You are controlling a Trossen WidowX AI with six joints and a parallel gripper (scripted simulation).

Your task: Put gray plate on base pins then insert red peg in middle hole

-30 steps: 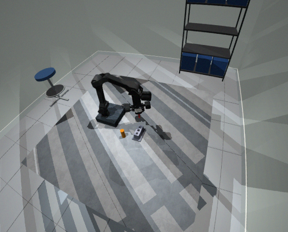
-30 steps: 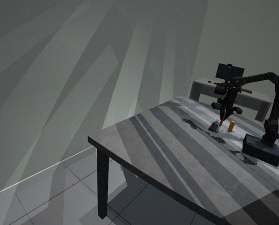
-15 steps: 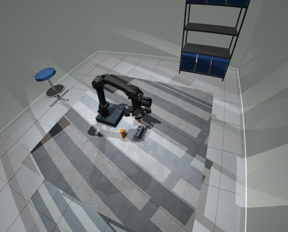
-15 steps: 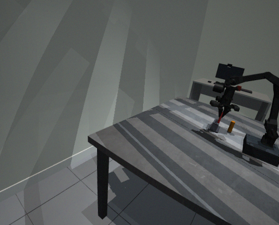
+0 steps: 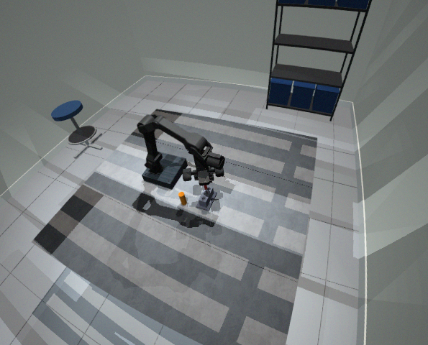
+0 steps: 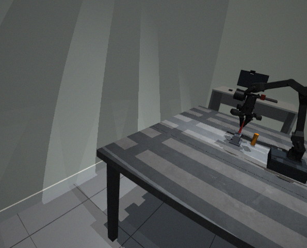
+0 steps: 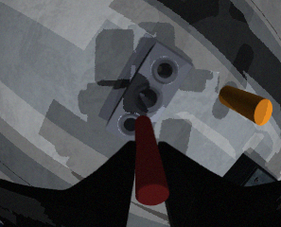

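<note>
Right now my gripper (image 5: 205,184) (image 6: 242,125) (image 7: 147,148) is nearly closed, its two fingers clamped on the red peg (image 5: 206,187) (image 6: 241,128) (image 7: 149,156). I hold it over the gray plate (image 5: 206,200) (image 6: 237,136) (image 7: 169,85), and in the exterior view the peg leans, its top toward one o'clock. From my wrist, the plate's long side runs from one o'clock to seven, with three round holes along it. The peg's lower end shows just below the middle hole, toward six o'clock, and close beside the seven o'clock hole; I cannot tell whether it touches the plate. The plate appears to lie flat over its base (image 5: 203,207) (image 7: 109,106) on the table (image 5: 169,282) (image 6: 188,170) (image 7: 17,57), though I cannot make out how the pins sit. My middle hole lies partly in shadow. An orange cylinder (image 5: 183,198) (image 6: 254,139) (image 7: 248,105) stands upright near the plate, at nine o'clock from it as seen from the top. In that view, my arm's dark stand (image 5: 169,178) (image 6: 284,168) (image 7: 239,172) sits toward ten o'clock from the plate, and a blue-topped stool (image 5: 67,110) is well apart, farther out toward ten.
</note>
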